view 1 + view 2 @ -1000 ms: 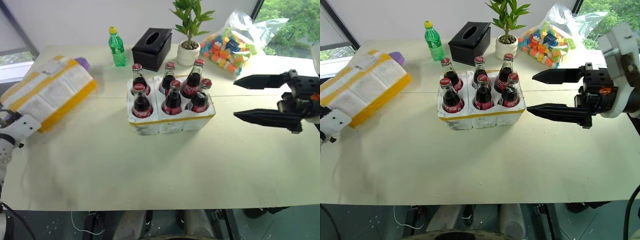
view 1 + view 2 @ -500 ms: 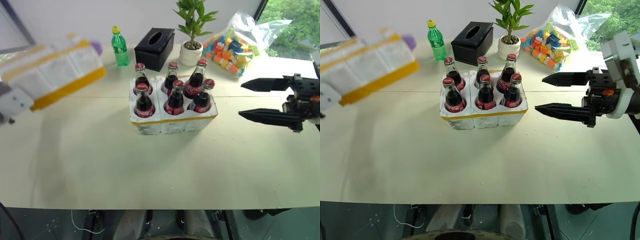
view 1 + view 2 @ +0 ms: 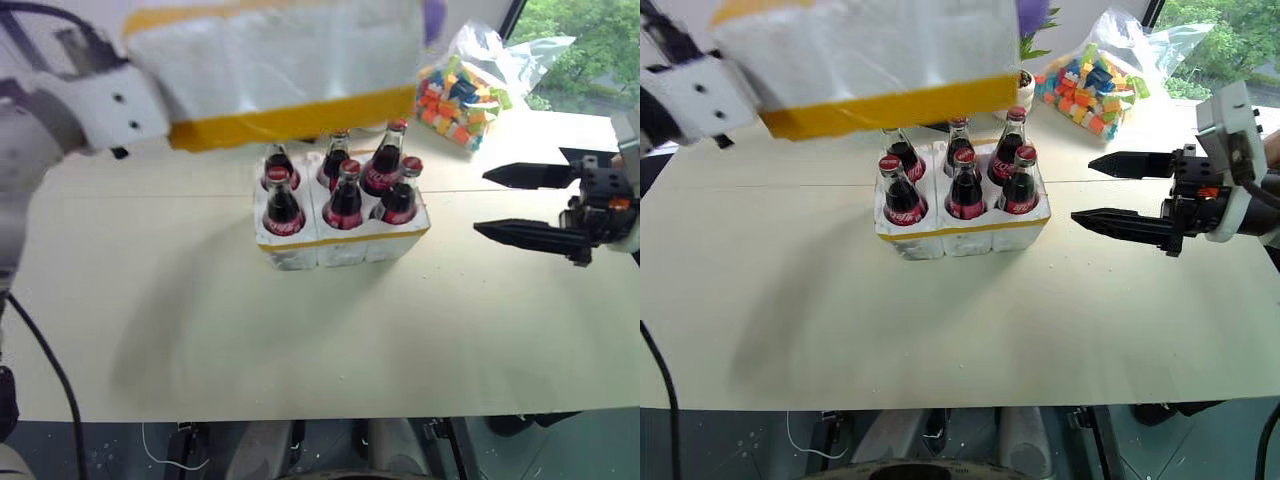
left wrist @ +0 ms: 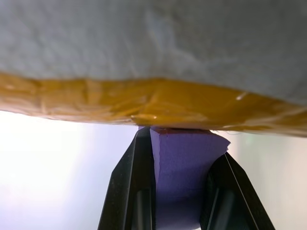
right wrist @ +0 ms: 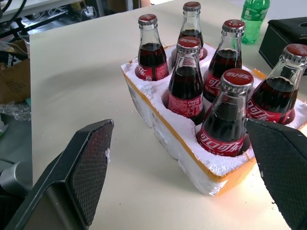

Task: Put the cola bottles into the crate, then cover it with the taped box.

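Note:
Several cola bottles [image 3: 345,195] with red caps stand in the wells of the white foam crate [image 3: 345,243] at the table's middle. The taped box [image 3: 280,70], white foam with a yellow band, hangs in the air over the back of the crate, hiding the rear bottles' tops. In the left wrist view my left gripper [image 4: 180,143] is shut on a purple block [image 4: 177,182] fixed to the box's yellow-taped edge. My right gripper [image 3: 480,203] hovers open to the right of the crate, pointing at it, nothing between its fingers [image 5: 86,163].
A bag of coloured blocks [image 3: 460,85] lies at the back right. A green bottle [image 5: 255,19] and a black tissue box [image 5: 288,31] stand behind the crate. A potted plant [image 3: 1025,78] peeks out beside the lifted box.
My left arm has lifted the taped box off the table's left side and swung it up and right, to above the crate. The right gripper has barely moved.

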You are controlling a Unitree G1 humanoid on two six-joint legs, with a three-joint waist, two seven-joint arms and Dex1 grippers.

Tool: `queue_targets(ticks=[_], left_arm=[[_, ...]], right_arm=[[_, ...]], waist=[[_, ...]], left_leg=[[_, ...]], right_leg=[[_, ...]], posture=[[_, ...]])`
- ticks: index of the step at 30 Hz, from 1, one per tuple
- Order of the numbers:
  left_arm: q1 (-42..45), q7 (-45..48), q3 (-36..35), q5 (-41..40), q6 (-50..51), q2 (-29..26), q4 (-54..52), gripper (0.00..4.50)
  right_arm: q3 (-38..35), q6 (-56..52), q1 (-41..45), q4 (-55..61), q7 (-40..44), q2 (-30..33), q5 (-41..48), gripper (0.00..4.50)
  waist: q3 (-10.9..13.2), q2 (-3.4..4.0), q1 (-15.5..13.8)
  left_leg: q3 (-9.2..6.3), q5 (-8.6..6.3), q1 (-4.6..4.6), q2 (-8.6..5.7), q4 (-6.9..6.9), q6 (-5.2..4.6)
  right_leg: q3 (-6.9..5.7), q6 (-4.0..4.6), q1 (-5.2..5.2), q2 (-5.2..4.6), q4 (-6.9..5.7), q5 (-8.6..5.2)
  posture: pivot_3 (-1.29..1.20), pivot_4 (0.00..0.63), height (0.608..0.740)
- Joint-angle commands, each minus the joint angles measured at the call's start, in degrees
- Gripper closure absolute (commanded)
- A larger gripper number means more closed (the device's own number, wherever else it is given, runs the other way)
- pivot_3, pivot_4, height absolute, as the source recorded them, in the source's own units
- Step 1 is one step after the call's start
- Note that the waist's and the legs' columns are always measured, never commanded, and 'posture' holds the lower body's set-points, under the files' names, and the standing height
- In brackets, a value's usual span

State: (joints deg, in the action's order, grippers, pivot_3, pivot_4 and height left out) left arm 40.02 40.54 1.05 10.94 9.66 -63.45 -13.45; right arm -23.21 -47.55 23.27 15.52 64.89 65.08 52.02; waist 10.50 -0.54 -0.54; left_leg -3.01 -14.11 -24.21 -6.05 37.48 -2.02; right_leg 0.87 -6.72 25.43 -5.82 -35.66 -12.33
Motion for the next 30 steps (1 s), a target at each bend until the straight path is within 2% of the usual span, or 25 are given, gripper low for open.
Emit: queue_targets(ticks=[1,9,24,26,27,30], left_arm=[[3.3,1.7,2.8,5.1,2.8,0.7,-5.1,4.01],[6.2,2.9,8.3,12.4,3.4,6.8,-6.8,4.01],[4.9,7.1,9.2,16.3,2.3,9.5,-7.2,4.01],[3.6,7.7,9.3,16.5,2.1,9.5,-7.3,3.03],[2.9,8.0,9.2,16.5,2.1,9.4,-7.4,2.78],[1.5,8.3,8.8,17.5,1.4,8.7,-7.2,1.24]], right_arm=[[-0.8,0.7,1.5,0.0,-1.4,-1.1,0.4,0.00],[-0.6,0.2,2.1,0.4,-3.3,-2.5,0.9,0.00],[-2.4,0.2,0.5,1.9,-6.3,-3.5,1.7,0.00],[-2.3,0.2,0.5,2.0,-6.7,-3.6,1.8,0.00],[-2.3,0.2,0.5,2.0,-6.9,-3.6,1.9,0.00],[-2.3,0.2,0.4,2.2,-7.1,-3.5,2.0,0.00]], waist=[[0.0,-0.01,-0.1],[0.0,-0.03,-0.2],[0.0,-0.04,-0.2],[0.0,-0.04,-0.2],[0.0,-0.03,-0.2],[0.0,-0.04,-0.2]], left_leg=[[0.00,0.00,0.00,0.00,0.02,0.00],[-0.03,-0.05,-0.07,-0.01,0.43,-0.09],[-0.03,-0.06,-0.09,-0.01,0.53,-0.10],[-0.03,-0.06,-0.09,-0.01,0.53,-0.10],[-0.03,-0.06,-0.09,-0.01,0.53,-0.10],[-0.03,-0.06,-0.09,-0.01,0.53,-0.10]], right_leg=[[0.00,0.00,0.00,0.01,-0.01,0.00],[-0.04,-0.01,-0.10,0.02,-0.17,0.00],[-0.03,-0.02,-0.07,0.02,-0.30,0.00],[-0.03,-0.02,-0.07,0.02,-0.30,0.00],[-0.03,-0.02,-0.07,0.01,-0.30,0.00],[-0.03,-0.02,-0.06,0.02,-0.31,0.00]], posture=[[0.00,0.150,0.732],[0.00,0.150,0.732],[0.00,0.150,0.732],[0.00,0.150,0.732],[0.00,0.150,0.732],[0.00,0.150,0.732]])
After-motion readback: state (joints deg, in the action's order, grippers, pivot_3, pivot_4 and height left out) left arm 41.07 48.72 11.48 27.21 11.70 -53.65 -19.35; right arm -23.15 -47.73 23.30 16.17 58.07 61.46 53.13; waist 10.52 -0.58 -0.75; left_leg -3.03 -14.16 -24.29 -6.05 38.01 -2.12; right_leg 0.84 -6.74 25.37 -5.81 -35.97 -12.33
